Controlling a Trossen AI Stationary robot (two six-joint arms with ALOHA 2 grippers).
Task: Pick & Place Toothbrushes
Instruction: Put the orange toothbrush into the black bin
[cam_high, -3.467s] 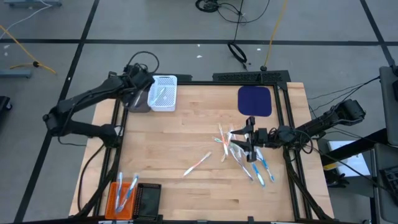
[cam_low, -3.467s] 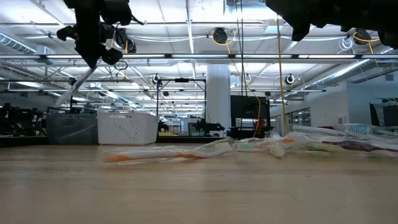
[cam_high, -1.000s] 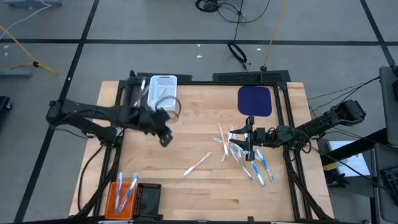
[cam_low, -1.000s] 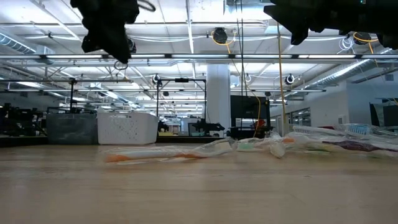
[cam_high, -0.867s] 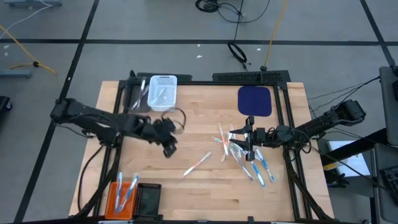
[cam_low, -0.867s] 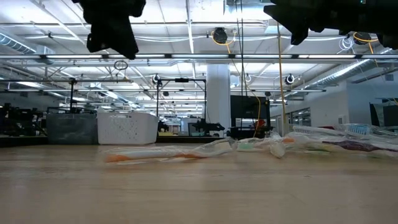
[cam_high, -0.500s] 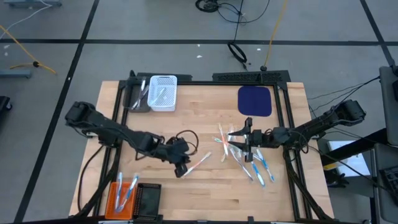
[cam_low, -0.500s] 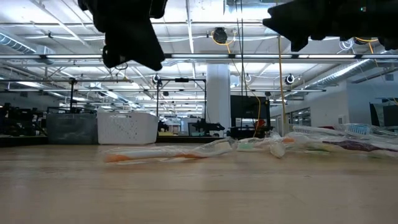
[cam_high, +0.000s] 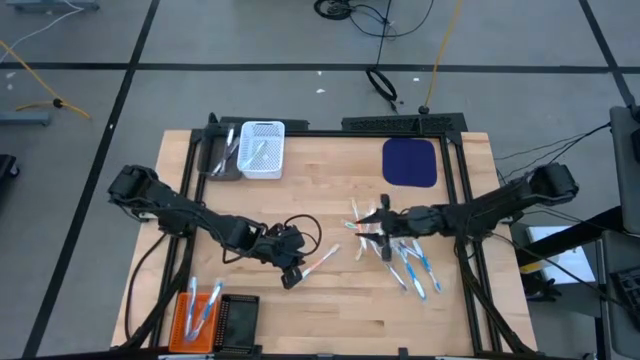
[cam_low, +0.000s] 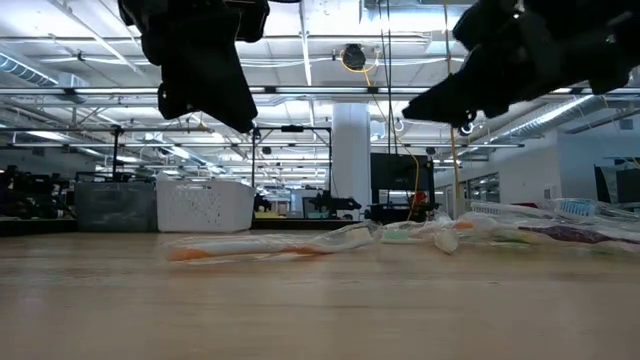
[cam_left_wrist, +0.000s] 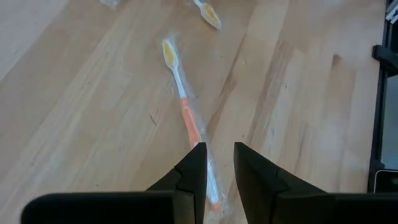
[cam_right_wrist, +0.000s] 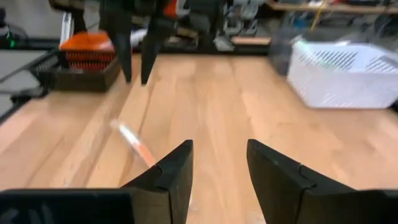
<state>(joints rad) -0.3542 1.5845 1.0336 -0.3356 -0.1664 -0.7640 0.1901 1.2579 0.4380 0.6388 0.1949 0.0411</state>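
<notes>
A lone toothbrush (cam_high: 320, 260) with an orange and white handle lies flat in a clear wrapper near the table's middle. My left gripper (cam_high: 292, 276) hovers open, with a narrow gap, above its near end. The left wrist view shows that toothbrush (cam_left_wrist: 185, 112) running away from between the fingers (cam_left_wrist: 217, 163). A pile of toothbrushes (cam_high: 400, 255), blue, pink and white, lies right of the middle. My right gripper (cam_high: 376, 216) hangs open over the pile's far left part. In the low view both grippers stay well above the wood.
At the far left corner stand a white basket (cam_high: 262, 150) holding toothbrushes and a grey basket (cam_high: 221, 156) with a toothbrush in it. On the near left edge are an orange basket (cam_high: 200, 310) with blue toothbrushes and a black basket (cam_high: 238, 320). A dark blue mat (cam_high: 410, 162) lies far right.
My left arm has swept from beside the white basket toward the table's middle and near side, stopping above the lone toothbrush's near end. My right gripper has come down and turned, slanting leftward. The toothbrush my left gripper held is now in the grey basket.
</notes>
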